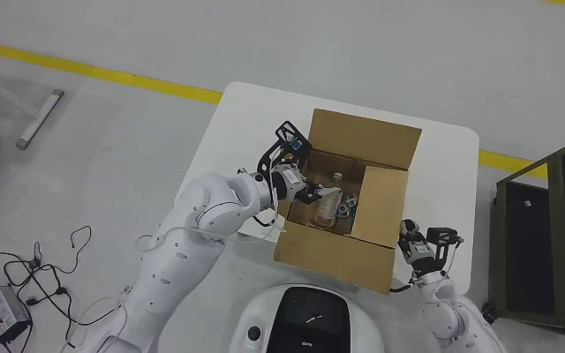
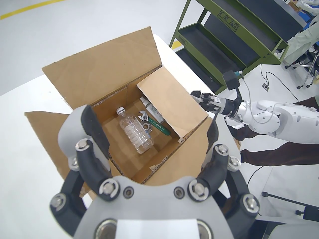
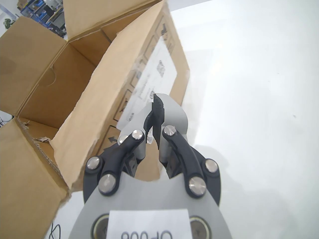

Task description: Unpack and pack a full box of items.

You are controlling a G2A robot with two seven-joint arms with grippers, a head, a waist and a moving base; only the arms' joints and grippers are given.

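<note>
An open cardboard box [image 1: 335, 251] stands on the white table [image 1: 441, 159], its flaps spread and one flap leaning inward. A clear plastic bottle [image 2: 134, 131] lies on the box floor, with a green-handled wrench [image 2: 154, 124] and a grey-white tube [image 2: 152, 109] beside it. My left gripper [image 1: 309, 190] hangs open over the box's left side, fingers wide above the bottle [image 1: 329, 203]. Outside the box's near right corner my right gripper [image 3: 154, 110] is shut, close to the labelled outer wall [image 3: 154, 75], nothing seen between its fingers. The left wrist view also shows it, right gripper [image 2: 199, 98].
A green shelf cart [image 1: 530, 238] stands off the table's right edge. Cables [image 1: 44, 274] lie on the floor at the left. Bare table surface lies to the right of and behind the box.
</note>
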